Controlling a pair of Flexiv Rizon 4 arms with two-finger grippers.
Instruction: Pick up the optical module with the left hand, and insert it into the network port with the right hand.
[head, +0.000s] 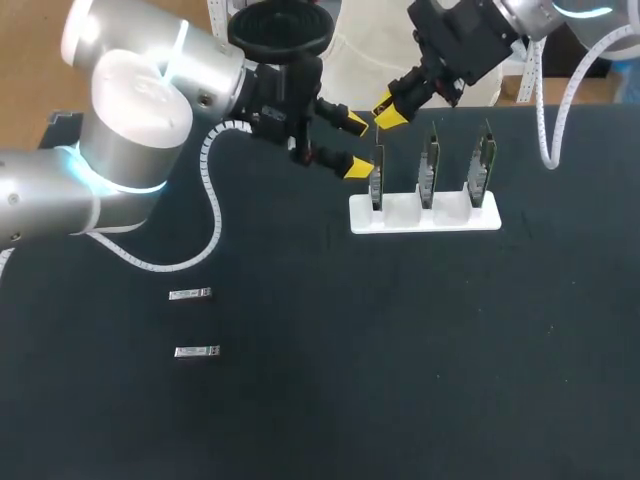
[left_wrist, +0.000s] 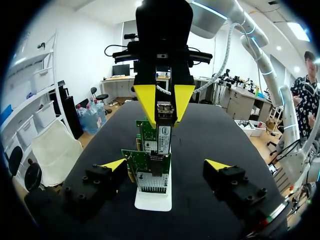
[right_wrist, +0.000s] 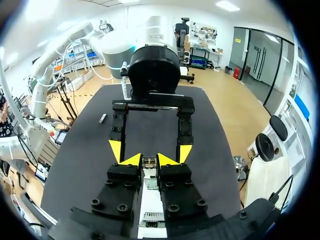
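Closest to the robot, two little silver modules lie flat on the black table (head: 300, 420), one (head: 197, 351) nearer and the other (head: 190, 294) just behind it. Nothing touches them, and they are well apart from both claws.

Farther on is a white stand (head: 492, 219). Three green cards stand up in it in a row: the left card (head: 376, 188), the middle card (head: 429, 172) and the right card (head: 483, 168).

The left arm (head: 130, 130) comes in from the left side. The left claw (head: 357, 145) is next to the left card. It is wide open and has nothing in it. One of its yellow fingertips (head: 357, 167) is just beside the edge of the left card, and I cannot tell if it touches. In the left wrist view the row of cards stands in the gap between the two spread fingers.

Farthest away, the right arm (head: 480, 35) comes in from the far right corner. The right claw (right_wrist: 149, 160) is closed on the optical module (left_wrist: 164, 131), with one finger pressing on each side. It grips the top end, so the optical module hangs straight down over the left card. The bottom end comes down to the top of that card. I cannot tell if it is inside the port
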